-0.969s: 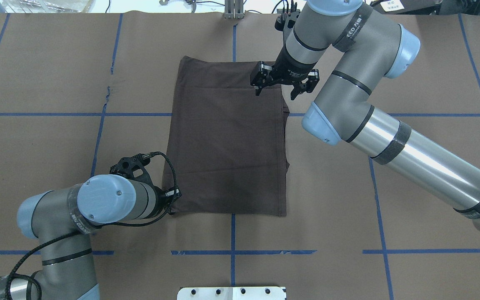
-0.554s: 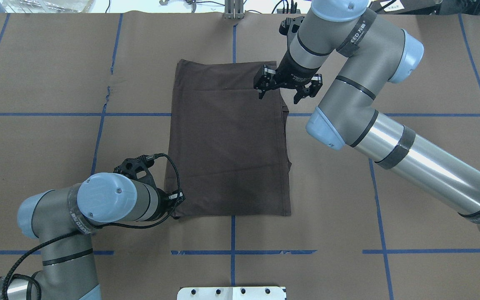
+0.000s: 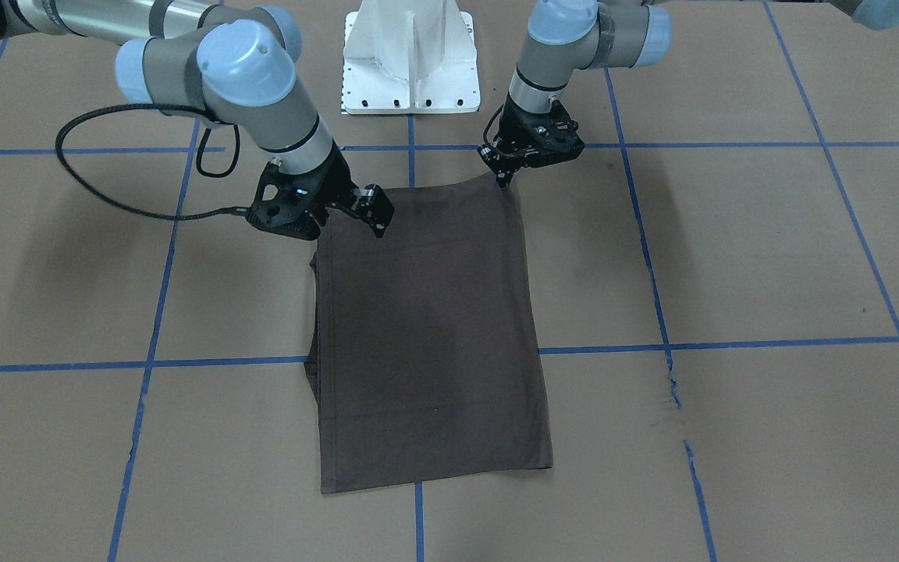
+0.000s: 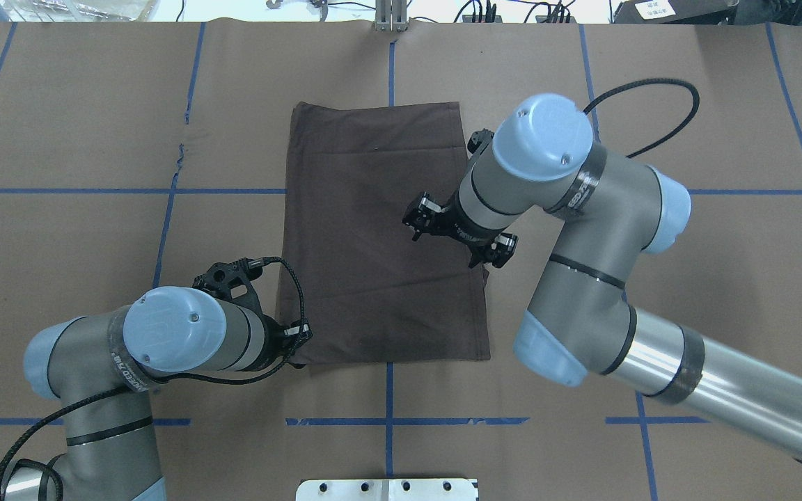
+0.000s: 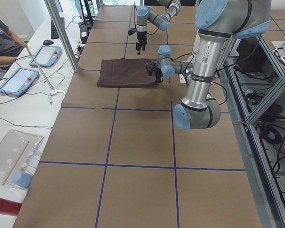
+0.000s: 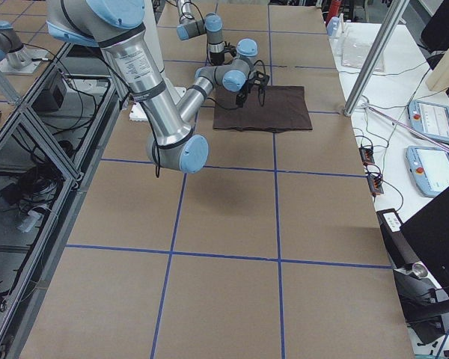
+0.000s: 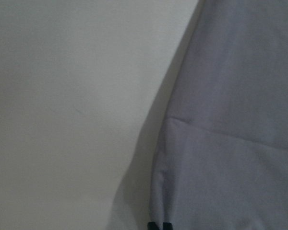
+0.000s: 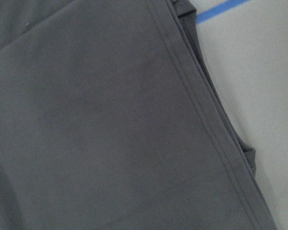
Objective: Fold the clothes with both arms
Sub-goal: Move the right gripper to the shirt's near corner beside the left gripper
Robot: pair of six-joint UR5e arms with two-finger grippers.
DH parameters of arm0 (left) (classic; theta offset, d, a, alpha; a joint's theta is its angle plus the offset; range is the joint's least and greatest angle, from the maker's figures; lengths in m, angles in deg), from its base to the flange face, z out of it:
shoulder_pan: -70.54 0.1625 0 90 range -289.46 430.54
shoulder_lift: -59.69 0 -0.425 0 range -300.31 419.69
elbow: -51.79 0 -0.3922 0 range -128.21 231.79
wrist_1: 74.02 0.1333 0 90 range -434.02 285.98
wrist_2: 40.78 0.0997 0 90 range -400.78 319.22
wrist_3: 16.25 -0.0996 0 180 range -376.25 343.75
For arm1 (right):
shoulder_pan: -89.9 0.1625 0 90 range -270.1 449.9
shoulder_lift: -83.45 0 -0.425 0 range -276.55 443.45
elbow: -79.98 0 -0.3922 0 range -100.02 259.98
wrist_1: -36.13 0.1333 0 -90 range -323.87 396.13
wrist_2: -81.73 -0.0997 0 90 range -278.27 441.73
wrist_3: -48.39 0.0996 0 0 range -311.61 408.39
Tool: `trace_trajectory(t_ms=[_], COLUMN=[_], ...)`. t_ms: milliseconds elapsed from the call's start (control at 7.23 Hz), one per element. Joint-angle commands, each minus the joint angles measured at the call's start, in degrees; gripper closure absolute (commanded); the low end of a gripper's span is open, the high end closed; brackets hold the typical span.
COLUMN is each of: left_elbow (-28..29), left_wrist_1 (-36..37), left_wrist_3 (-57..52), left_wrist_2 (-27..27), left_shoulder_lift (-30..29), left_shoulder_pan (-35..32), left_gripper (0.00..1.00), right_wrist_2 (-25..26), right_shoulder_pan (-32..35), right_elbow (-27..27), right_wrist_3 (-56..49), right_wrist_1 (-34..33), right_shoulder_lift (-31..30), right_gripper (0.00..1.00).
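The T-shirt [image 4: 373,243] lies as a long folded rectangle mid-frame in the overhead view. The left gripper [image 3: 506,179] appears to pinch its lower-left corner, and the right gripper [image 4: 445,248] hangs spread above its right edge. A crosswise fold seems due, so the right gripper likely needs to drop and pinch the lower-right corner first.

— Can the left tool [image 3: 506,179] be read from above?
— No. The left arm [image 4: 178,334] covers it with its own wrist, near the counter [image 4: 95,278]'s near edge. Its wrist camera catches only two dark fingertips [image 7: 154,226], cut off by the picture's bottom edge.
— And the T-shirt [image 4: 380,236]?
— It is folded, so the lower layers are hidden. The right arm [image 4: 582,209] covers part of one long side.
— The side views?
— There the right tool [image 4: 446,248] and the left tool are too small to judge. A person [image 5: 2,40] is cut off at the edge.
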Motion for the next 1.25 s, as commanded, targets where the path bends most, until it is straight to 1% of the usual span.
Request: trace_trajectory(t_ms=[0,138,277,415,969,1107], left_elbow=[-0.1,-0.1,-0.1,-0.1,-0.5,-0.5], left_wrist_1=[0.1,0.1,0.1,0.1,0.2,0.2], left_wrist_3=[-0.2,-0.3,-0.3,-0.3,-0.2,-0.3], left_wrist_2=[-0.4,-0.5,-0.5,-0.5,-0.4,-0.4], left_shoulder_lift=[-0.1,-0.2,-0.5,-0.5,-1.0,-1.0], left_shoulder_pan=[-0.1,-0.1,0.0,0.0,-0.1,-0.1], left_gripper=[1.00,1.00,1.00,1.00,1.00,1.00], right_wrist_2=[9.5,12.9,16.3,17.4,17.7,17.7], right_shoulder_pan=[-8.0,-11.7,-13.9,-14.3,-15.7,-16.0], right_elbow=[1.5,1.4,1.3,1.4,0.1,-1.0], right_wrist_3=[18.5,24.8,25.8,25.8,25.3,25.3], right_wrist_1=[-2.8,-6.7,-7.0,-6.7,-5.7,-5.6], right_shoulder_lift=[-0.6,0.1,-0.7,-1.7,-1.8,-1.6], right_gripper=[0.00,0.00,0.00,0.00,0.00,0.00])
